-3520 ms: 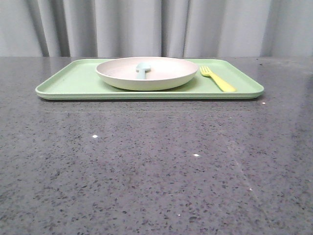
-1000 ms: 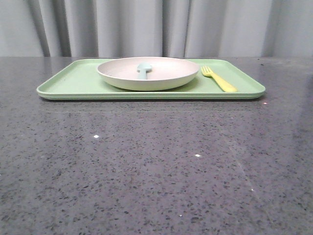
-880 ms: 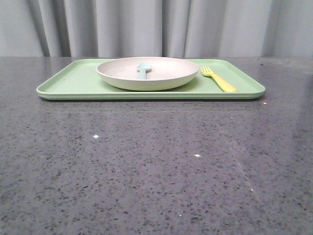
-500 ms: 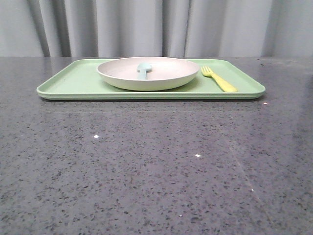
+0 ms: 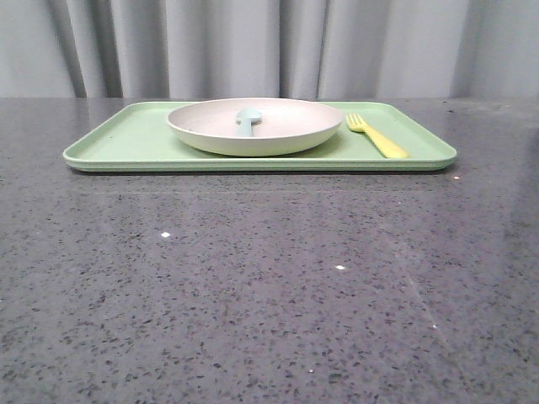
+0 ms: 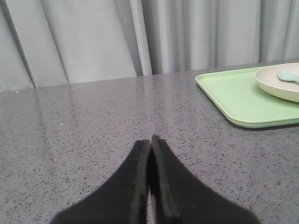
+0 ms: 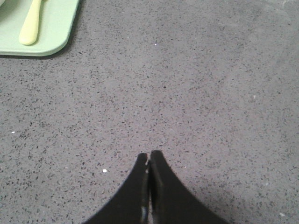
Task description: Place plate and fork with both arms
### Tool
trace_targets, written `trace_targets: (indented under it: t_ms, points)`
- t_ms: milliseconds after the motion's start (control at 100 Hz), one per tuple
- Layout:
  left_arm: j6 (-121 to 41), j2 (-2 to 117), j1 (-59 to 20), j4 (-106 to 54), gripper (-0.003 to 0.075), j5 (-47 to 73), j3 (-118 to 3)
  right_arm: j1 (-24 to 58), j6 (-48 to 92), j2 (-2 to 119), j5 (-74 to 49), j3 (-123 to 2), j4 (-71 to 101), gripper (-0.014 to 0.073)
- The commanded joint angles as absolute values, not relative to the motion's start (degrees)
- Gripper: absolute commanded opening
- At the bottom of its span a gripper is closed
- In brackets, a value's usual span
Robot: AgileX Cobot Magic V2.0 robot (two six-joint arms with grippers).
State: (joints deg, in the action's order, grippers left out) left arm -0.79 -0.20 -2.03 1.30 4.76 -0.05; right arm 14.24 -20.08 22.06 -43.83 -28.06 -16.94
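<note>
item: light-green rectangular tray (image 5: pixel 126 143), lying flat toward the far side of a dark speckled stone table (image 5: pixel 269 286), grey curtain (image 5: pixel 269 46) behind; taken here as the landmark. item: plate (image 5: pixel 254 126), shallow, round, cream-white with a paler greenish underside, resting on the tray a little left of the tray's middle. item: small pale blue spoon (image 5: pixel 247 119), lying inside the plate, bowl toward the curtain side. item: fork (image 5: pixel 376 136), yellow plastic, flat on the tray just right of the plate and apart from it, tines toward the curtain, handle toward the tray's near right corner. item: left gripper (image 6: pixel 150 138), black, fingers pressed together with nothing between them, hovering over bare table well to the left of the tray. item: right gripper (image 7: pixel 148 154), black, fingers likewise pressed together and empty, over bare table well clear of the tray's near right corner, where the fork's handle end shows. neither arm appears in the front view. task status, as a judgement: plate and fork both sit untouched on the tray and neither gripper is near its object, so no grasp looks to have been made; reaching, gripping, lifting and placing of both items all appear left to do. where the items are meant to go cannot be told from these views.
</note>
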Motion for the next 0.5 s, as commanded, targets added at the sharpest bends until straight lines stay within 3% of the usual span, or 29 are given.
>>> trace_targets:
  t_ms: [0,490]
  points:
    - [-0.8,-2.0,-1.9,1.5,-0.0020,-0.4,0.7,13.8,-19.5,22.3,-40.3,-29.5,-18.8,-0.0120]
    - [-0.8,-2.0,-1.9,1.5,-0.0020,0.0,0.7,13.8,-19.5,22.3,-40.3,-29.5,-18.8,-0.0120]
